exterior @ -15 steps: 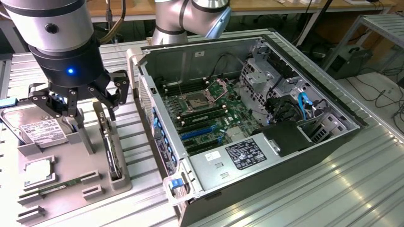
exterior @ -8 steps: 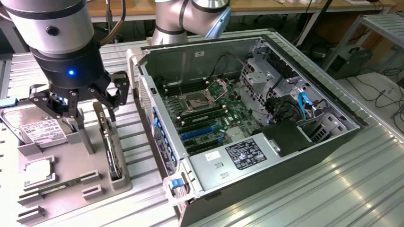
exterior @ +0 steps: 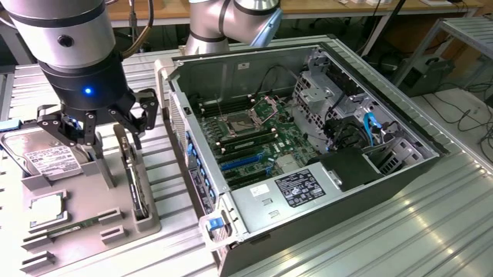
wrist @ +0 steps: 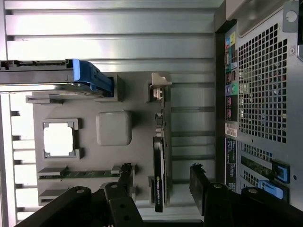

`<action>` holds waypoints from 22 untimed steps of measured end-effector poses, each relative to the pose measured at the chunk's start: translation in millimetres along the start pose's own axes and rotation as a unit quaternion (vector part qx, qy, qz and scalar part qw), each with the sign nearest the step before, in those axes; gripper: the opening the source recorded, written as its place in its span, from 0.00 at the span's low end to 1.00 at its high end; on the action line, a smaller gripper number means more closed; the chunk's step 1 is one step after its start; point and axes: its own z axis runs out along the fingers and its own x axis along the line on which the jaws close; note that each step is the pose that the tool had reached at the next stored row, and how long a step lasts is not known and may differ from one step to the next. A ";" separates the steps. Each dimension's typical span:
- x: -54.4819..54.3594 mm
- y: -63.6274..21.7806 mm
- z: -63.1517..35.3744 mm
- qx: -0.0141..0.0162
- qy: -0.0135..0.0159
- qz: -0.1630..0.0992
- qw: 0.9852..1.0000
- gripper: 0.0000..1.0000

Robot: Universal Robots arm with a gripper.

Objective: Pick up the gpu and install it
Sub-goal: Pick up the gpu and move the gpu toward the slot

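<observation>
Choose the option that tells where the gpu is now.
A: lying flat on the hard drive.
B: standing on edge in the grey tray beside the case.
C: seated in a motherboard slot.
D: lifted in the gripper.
B: the gpu stands on edge in the grey tray, below the open gripper.

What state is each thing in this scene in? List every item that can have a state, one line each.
tool, open, straddling the gpu without gripping it.
gpu, standing on edge in its tray slot, not yet installed.
hard drive, standing in its tray holder.
memory stick, standing on edge in the tray.
computer case, side open, motherboard exposed.
blue expansion slots, empty.
</observation>
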 end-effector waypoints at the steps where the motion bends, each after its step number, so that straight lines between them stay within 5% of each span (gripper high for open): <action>1: 0.0 0.0 0.2 0.000 0.000 0.000 1.000 0.60; 22: -0.2 -3.3 19.6 0.001 0.000 0.000 1.000 0.60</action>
